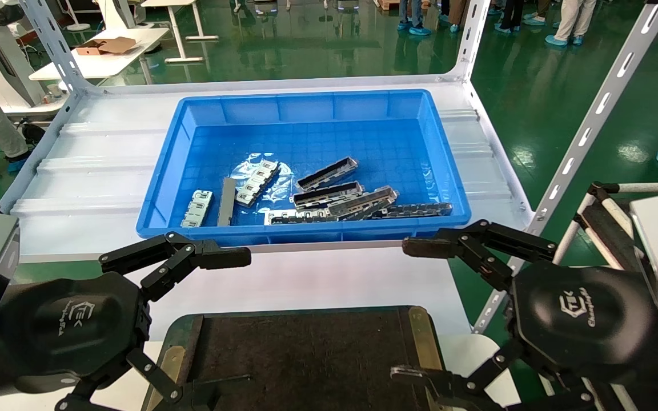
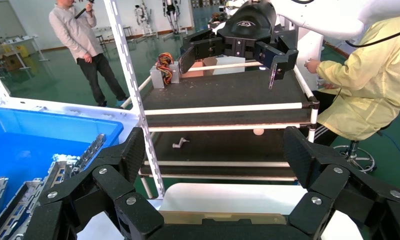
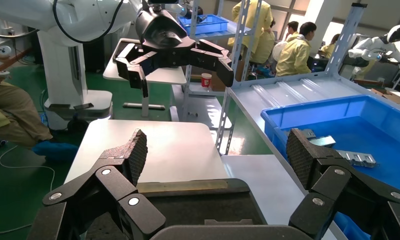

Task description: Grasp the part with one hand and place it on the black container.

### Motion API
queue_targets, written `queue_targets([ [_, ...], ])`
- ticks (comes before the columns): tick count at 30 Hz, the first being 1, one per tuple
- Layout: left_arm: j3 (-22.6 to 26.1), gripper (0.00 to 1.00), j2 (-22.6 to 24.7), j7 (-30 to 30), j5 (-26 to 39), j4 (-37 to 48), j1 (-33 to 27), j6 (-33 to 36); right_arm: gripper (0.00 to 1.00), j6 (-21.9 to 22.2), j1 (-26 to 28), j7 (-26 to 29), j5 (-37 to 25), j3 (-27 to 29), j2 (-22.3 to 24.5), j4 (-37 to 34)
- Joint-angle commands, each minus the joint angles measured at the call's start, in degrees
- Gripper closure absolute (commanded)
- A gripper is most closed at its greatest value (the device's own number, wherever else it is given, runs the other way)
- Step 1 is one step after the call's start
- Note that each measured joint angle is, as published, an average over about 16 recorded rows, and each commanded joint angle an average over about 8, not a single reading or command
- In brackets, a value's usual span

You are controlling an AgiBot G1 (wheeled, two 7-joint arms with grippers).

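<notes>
Closest in, the flat rectangular black container (image 1: 306,354) with a matte brown-black surface, brass side strips and dark green rim sits between the two arms. The black linkage-fingered left gripper (image 1: 215,325) hangs over its left edge, fingers spread wide, holding nothing; the matching right gripper (image 1: 414,311) hangs over the right edge, same deal, wide open. Further back, the long narrow silvery-grey metal part (image 1: 327,174) with rectangular cutouts along a dark channel lies at an angle inside the blue plastic bin (image 1: 306,103), among similar strips and shorter paler pieces.

Black container (image 1: 306,354) cut by lower edge
</notes>
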Motion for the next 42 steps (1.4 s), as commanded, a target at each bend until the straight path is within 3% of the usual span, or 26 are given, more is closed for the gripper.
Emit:
queue_targets([
  [1, 0.0, 0.0, 0.0, 0.0, 0.0, 0.0, 0.0, 0.0, 0.0, 0.0, 0.0, 0.0, 0.0, 0.0, 0.0, 0.0],
  [42, 0.0, 0.0, 0.0, 0.0, 0.0, 0.0, 0.0, 0.0, 0.0, 0.0, 0.0, 0.0, 0.0, 0.0, 0.0, 0.0],
])
